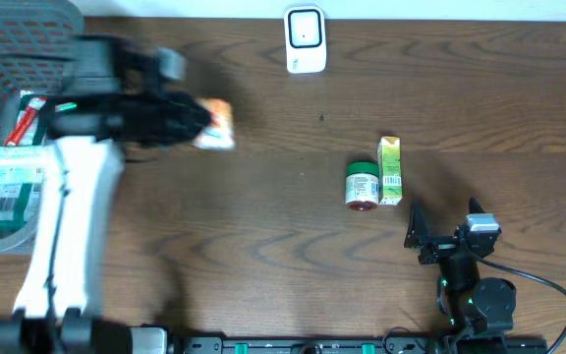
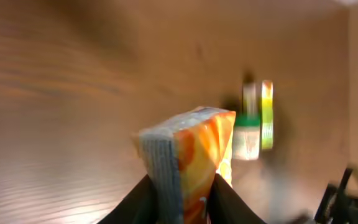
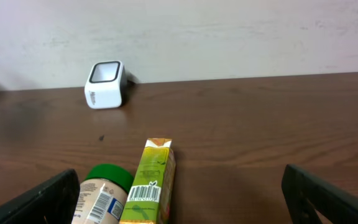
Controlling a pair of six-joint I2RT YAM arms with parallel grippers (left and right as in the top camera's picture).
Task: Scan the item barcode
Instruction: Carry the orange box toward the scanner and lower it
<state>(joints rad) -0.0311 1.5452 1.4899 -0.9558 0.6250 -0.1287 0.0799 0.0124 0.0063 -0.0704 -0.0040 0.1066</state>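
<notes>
Orange-patterned box (image 2: 188, 155) is pinched at its lower end by the left gripper (image 2: 182, 208), jaws set narrow on it. Seen from overhead it is blurred, over the table (image 1: 263, 246) left of centre. White scanner (image 1: 304, 39) at the far edge, well apart. Green carton (image 1: 389, 169) and green-lidded jar (image 1: 362, 185) lie side by side near the right gripper (image 1: 443, 224), jaws wide, holding nothing. Basket (image 1: 8, 49) far left.
</notes>
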